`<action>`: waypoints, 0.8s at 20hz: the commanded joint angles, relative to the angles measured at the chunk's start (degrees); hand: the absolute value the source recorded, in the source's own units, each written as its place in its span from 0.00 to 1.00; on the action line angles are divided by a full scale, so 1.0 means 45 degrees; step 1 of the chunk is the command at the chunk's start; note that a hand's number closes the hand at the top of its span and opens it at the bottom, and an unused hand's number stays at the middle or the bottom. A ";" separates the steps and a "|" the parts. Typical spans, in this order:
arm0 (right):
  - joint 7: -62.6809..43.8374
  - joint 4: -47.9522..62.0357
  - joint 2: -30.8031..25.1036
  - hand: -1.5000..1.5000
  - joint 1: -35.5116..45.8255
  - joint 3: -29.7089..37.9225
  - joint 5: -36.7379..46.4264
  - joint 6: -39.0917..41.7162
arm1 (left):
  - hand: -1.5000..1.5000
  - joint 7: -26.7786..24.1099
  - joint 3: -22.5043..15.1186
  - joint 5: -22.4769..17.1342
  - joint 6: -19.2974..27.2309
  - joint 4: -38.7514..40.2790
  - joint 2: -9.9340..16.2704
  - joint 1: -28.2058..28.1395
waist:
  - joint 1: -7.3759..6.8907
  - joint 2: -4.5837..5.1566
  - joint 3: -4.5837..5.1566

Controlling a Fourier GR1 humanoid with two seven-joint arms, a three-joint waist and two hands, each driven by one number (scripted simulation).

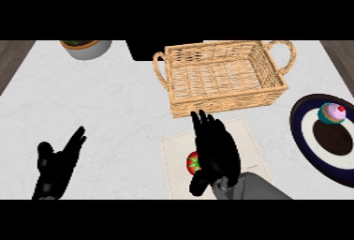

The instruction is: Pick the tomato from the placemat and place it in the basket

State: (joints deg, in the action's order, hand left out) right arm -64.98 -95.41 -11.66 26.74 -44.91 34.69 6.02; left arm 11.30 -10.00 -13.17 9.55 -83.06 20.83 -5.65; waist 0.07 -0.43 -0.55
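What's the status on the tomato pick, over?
Right hand open over the placemat, beside the tomato. Left hand open, resting. Tomato on placemat, ungrasped. Basket ahead, nothing between.

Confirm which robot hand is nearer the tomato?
Right. The right robot hand is over the placemat, right beside the tomato, partly covering it. The left robot hand rests open far off to the tomato's left.

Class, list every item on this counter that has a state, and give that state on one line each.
tomato: on the placemat, not yet lifted, partly hidden by the right hand
right hand: open, fingers straight, over the tomato
left hand: open, resting at lower left
basket: upright, empty
cupcake: upright on the plate
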 commanded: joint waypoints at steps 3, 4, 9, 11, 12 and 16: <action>-0.1117 0.1422 0.1415 0.00 -0.0706 -0.0612 0.1460 -0.0442 | 0.50 0.0709 -0.0005 -0.0037 -0.0092 0.0689 -0.0301 0.0002 | -0.0019 0.0100 0.0126; -0.1292 0.0738 0.0952 0.00 -0.0379 0.0293 0.0863 0.0612 | 0.50 0.0366 0.0330 -0.0187 -0.0444 0.1120 -0.0067 -0.0059 | 0.0017 0.0092 0.0131; -0.0803 0.1745 0.1063 0.00 -0.1147 0.0346 0.0967 0.0749 | 0.50 0.0498 0.0441 -0.0317 -0.0641 0.0734 -0.0007 -0.0390 | -0.0013 0.0092 0.0127; -0.0363 0.2173 0.1025 0.00 -0.1079 0.0858 0.0818 0.0908 | 0.50 0.0449 0.0114 0.0246 -0.0089 0.0830 -0.0533 0.0027 | -0.0007 0.0107 0.0125; -0.1061 0.1746 0.1396 0.00 -0.1646 -0.0015 0.1400 0.0725 | 0.50 0.0242 0.0318 0.0113 -0.0299 0.1297 -0.0413 -0.0165 | 0.0044 0.0090 0.0132; -0.0295 0.2114 0.1577 0.00 -0.1745 0.0410 0.1778 0.0537 | 0.50 0.0705 0.0453 0.0046 -0.0522 0.0721 -0.0285 -0.0170 | 0.0003 0.0087 0.0124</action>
State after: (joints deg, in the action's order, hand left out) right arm -62.37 -85.79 -5.04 21.07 -42.66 40.79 7.67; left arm 12.22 -8.47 -12.20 8.28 -82.86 19.76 -5.55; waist -0.01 -0.45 -0.64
